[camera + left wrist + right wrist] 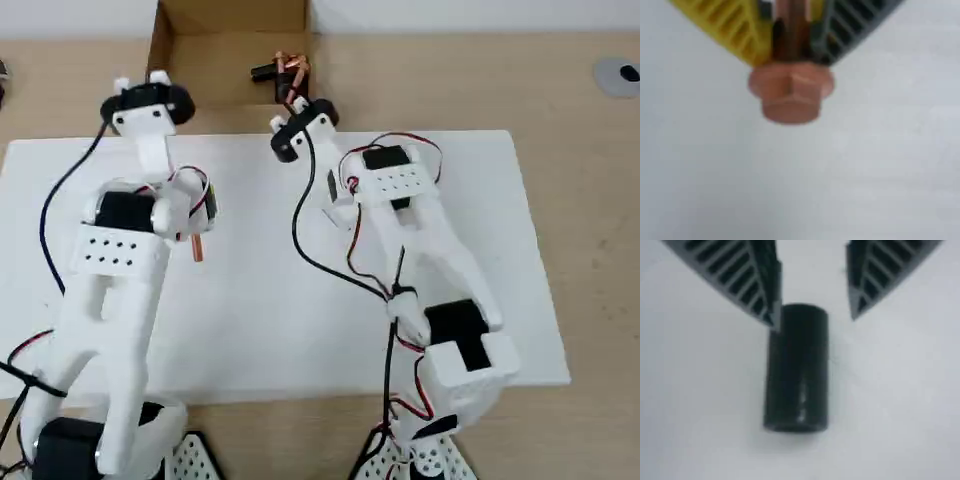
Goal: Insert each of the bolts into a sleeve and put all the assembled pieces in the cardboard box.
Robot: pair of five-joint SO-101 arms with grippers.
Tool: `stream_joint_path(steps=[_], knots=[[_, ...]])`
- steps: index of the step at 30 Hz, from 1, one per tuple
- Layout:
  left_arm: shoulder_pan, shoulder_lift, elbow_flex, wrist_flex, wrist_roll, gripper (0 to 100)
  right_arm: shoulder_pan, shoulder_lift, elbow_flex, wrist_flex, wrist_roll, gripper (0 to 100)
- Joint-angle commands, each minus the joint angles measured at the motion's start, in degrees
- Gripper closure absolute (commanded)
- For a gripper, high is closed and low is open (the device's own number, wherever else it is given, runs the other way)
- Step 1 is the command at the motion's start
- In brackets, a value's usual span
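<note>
My left gripper (792,55), with one yellow and one black finger, is shut on a copper bolt (791,95), its hex head pointing out over the white mat. In the high view this bolt (197,246) hangs below the left arm's wrist. My right gripper (812,315) is open just above one end of a black sleeve (797,372) lying on the mat, one fingertip (771,310) touching or nearly touching the sleeve's edge. The cardboard box (168,60) stands at the back of the table, with an assembled copper and black piece (285,72) inside near its right side.
A white mat (250,320) covers most of the wooden table (580,200). Both arms are folded over it, their wrist camera mounts close to the box's front edge. A grey round fitting (618,75) sits at the far right.
</note>
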Motion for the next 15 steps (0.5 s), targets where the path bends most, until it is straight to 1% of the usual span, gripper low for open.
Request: stream_joint_path(steps=[1,4,8,11,15], knots=[[-1.1,-3.1,1.7,-3.9,0.5,99,0.9,-0.9,0.3,-2.5,-0.4,89.3],[-1.5,-3.1,3.6,-5.5,0.4,99,2.0,-0.9,0.0,-4.4,0.0,89.3],[-1.5,-3.2,3.7,-5.5,0.2,99,1.8,-0.7,0.2,-5.2,0.2,89.3],[-1.5,-3.2,3.7,-5.5,0.2,99,1.6,-0.5,0.9,-4.9,2.9,89.2],[-1.5,-3.2,3.7,-5.5,0.2,99,1.6,-0.8,2.2,-4.9,3.1,82.9]])
